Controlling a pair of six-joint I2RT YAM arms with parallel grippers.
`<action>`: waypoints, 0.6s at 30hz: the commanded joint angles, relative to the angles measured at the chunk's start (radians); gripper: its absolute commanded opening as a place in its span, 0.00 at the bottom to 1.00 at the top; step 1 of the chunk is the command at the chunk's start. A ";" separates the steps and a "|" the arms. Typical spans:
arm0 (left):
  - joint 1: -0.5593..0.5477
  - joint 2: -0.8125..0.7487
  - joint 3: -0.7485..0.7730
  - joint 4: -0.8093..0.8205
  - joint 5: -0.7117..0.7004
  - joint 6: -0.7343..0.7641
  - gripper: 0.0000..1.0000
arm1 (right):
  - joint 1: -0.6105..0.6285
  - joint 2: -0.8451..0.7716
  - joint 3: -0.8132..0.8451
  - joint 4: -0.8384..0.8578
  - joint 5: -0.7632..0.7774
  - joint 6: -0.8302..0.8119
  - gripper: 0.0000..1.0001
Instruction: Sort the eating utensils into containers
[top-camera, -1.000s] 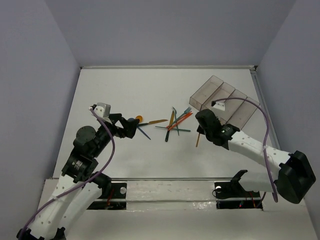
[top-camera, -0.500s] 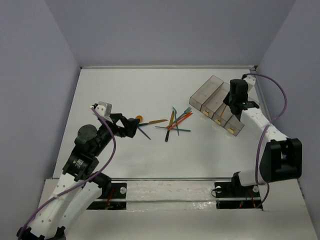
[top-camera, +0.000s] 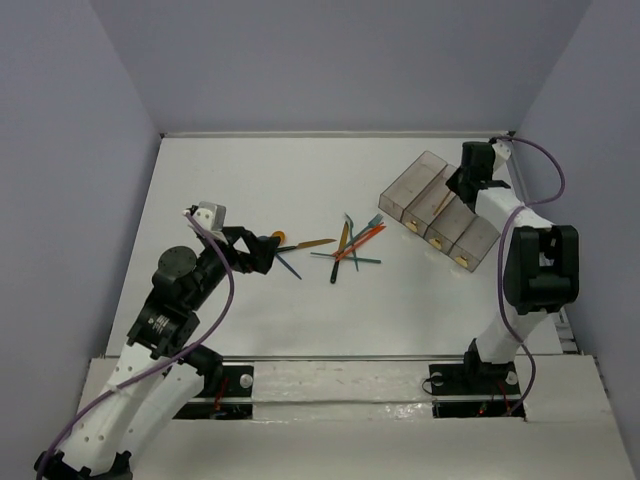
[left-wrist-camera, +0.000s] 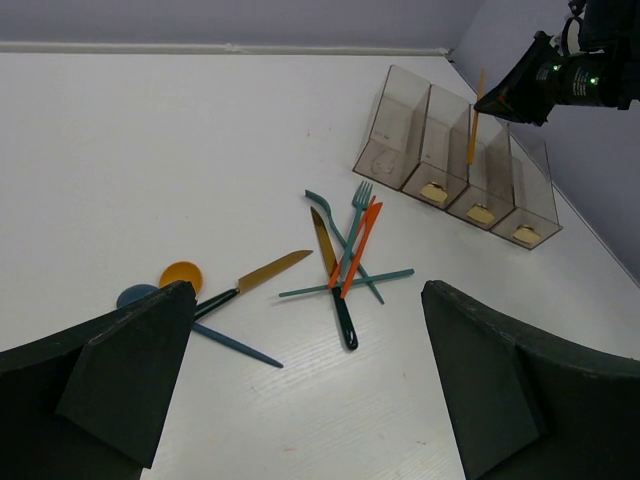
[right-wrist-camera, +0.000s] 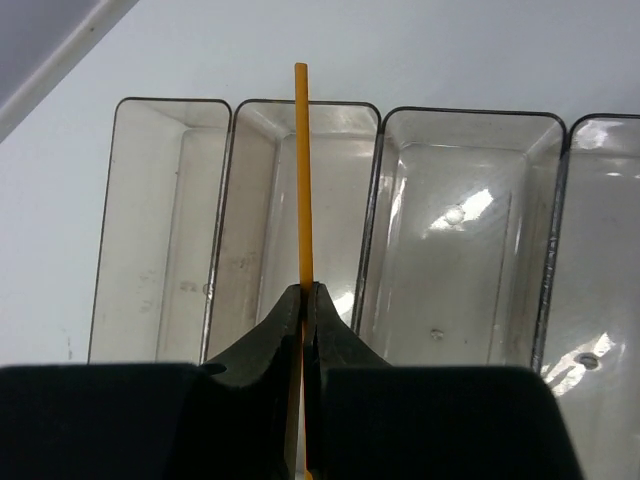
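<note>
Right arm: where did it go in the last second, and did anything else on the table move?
The right gripper swung from beside the utensil pile to the far right. It now hangs over the containers, shut on a thin orange utensil that it carried along. The left gripper stayed open near the pile, which did not move.

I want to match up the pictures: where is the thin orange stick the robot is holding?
Top external: thin orange plastic utensil, upper right, slanting.
Left wrist: top right, hanging from the right arm's fingers.
Right wrist: centre, pinched upright.
Shared landmark: row of four smoky-grey plastic bins.
</note>
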 joint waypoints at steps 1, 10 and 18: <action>0.015 -0.001 0.049 0.035 -0.005 0.012 0.99 | 0.005 0.060 0.080 0.056 -0.024 0.081 0.00; 0.025 0.001 0.047 0.041 0.008 0.011 0.99 | 0.005 0.028 0.028 0.104 -0.135 0.061 0.55; 0.035 -0.008 0.047 0.040 0.016 0.008 0.99 | 0.176 -0.151 -0.081 0.108 -0.176 0.004 0.50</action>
